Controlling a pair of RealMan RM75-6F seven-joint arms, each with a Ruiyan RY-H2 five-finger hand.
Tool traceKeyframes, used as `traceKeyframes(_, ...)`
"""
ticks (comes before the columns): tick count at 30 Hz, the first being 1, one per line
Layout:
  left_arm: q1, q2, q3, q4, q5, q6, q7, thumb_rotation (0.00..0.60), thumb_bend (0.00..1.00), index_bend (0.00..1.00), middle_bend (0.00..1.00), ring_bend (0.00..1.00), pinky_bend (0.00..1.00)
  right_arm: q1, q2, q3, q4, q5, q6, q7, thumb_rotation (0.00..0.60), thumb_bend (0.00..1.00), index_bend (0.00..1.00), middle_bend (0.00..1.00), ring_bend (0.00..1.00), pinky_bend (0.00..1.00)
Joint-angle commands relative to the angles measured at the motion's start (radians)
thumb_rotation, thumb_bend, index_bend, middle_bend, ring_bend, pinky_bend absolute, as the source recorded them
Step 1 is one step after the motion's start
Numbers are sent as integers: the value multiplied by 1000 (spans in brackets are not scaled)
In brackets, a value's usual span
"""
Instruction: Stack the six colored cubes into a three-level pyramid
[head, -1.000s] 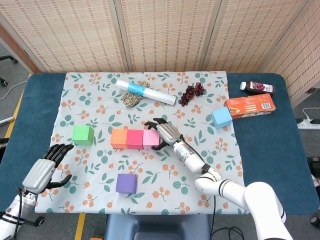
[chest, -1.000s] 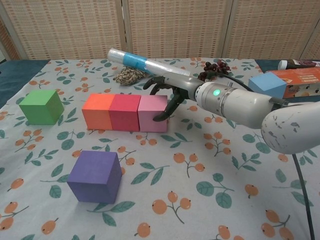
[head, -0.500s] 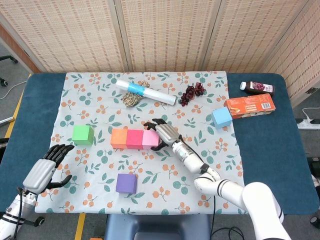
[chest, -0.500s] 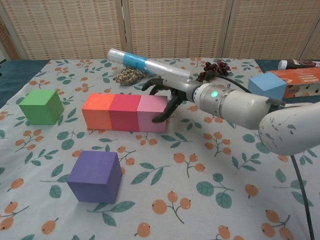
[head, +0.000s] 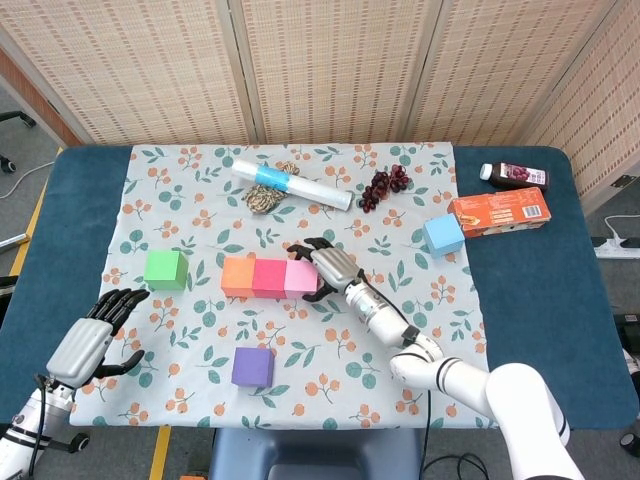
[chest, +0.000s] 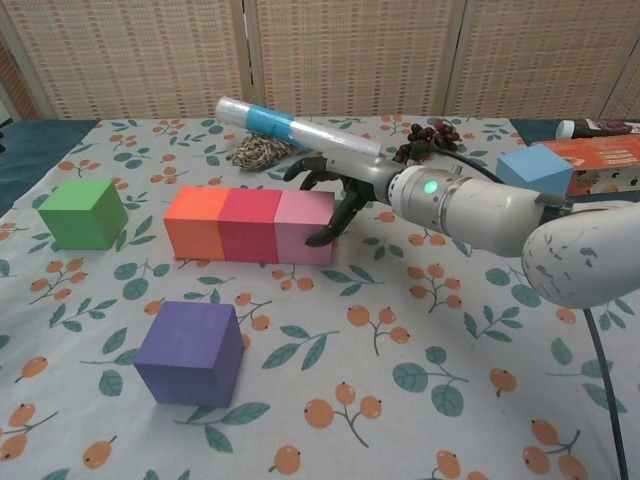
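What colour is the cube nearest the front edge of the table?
Purple. The purple cube sits alone in front of the row; the chest view shows it best.

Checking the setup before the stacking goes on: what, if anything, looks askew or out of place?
Nothing looks spilled or damaged. The orange cube, red cube and pink cube sit flush in a straight row; the right hand is at the pink cube's end.

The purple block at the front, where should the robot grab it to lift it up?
Probably from above, fingers on two opposite flat sides of the purple block. It sits square and alone on the tablecloth, with open space all around.
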Motion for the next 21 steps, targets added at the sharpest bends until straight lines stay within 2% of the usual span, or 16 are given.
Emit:
traceKeyframes(1,0,0,0,-1,0,-1,0,600,334,0,50,12,39,0,1,-2,0,-4,1,4,600,63,177,277,64,0)
traceKeyframes(4,0,0,1,-2,0,-2,2,600,333,0,50,11,38,0,0,-4,4,-8,5,7,600,100,236,295,73,0)
traceKeyframes(11,0,0,1,-3,-1,-3,3,600,332,0,49,7,38,3,-3,-7,14,-11,0,10,600,104,378,311,78,0)
traceKeyframes(21,-4,1,1,-6,-3,-11,3,600,333,0,46,3,38,2,-3,-8,10,-19,13,24,600,105,384,310,78,0)
